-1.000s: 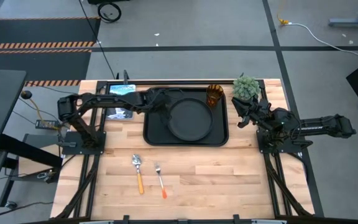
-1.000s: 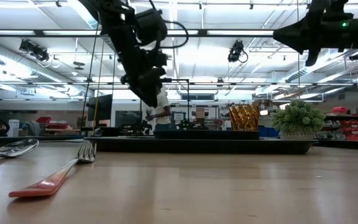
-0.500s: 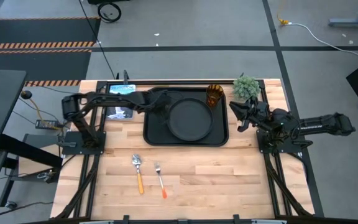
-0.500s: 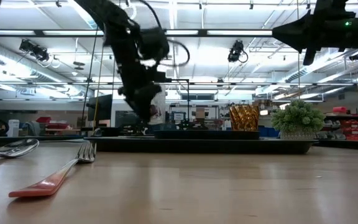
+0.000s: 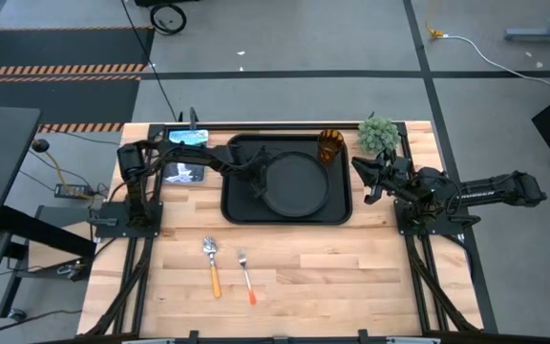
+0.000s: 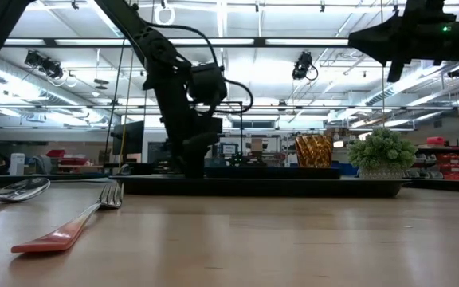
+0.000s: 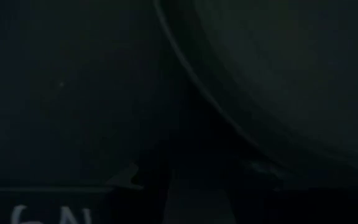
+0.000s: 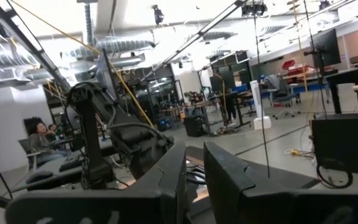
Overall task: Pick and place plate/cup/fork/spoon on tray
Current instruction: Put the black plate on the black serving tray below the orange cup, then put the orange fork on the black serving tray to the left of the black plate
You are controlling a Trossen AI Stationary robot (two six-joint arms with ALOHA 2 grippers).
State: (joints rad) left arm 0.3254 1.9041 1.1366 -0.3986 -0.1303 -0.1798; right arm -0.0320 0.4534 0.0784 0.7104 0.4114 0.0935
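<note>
The round black plate (image 5: 304,186) lies flat in the black tray (image 5: 237,205). The amber cup (image 5: 329,146) stands upright in the tray's far right corner. My left gripper (image 5: 261,182) is low in the tray at the plate's left rim. In the left wrist view its fingers stand apart (image 7: 191,177), with the plate's rim (image 7: 185,81) ahead of them. My right gripper (image 5: 359,172) is open and empty, raised beside the tray's right edge. The spoon (image 5: 211,250) and the fork (image 5: 245,270) lie side by side on the table near its front. My left gripper is down at the plate's left rim (image 5: 267,183), coming from the table's left. The wrist view is dark, and I cannot tell whether the fingers touch the plate or the tray floor.
A small green plant (image 5: 378,134) stands at the far right, just beyond my right gripper. A blue-and-white flat item (image 5: 184,158) lies under my left arm at the far left. Bare wood lies between the tray and the cutlery and to the right of the fork.
My left gripper has come down from above the tray's far left part, moving toward the near edge and a little right, to the plate's left rim. The plate has slid a little to the right; the cup, the fork and the spoon have stayed in place.
</note>
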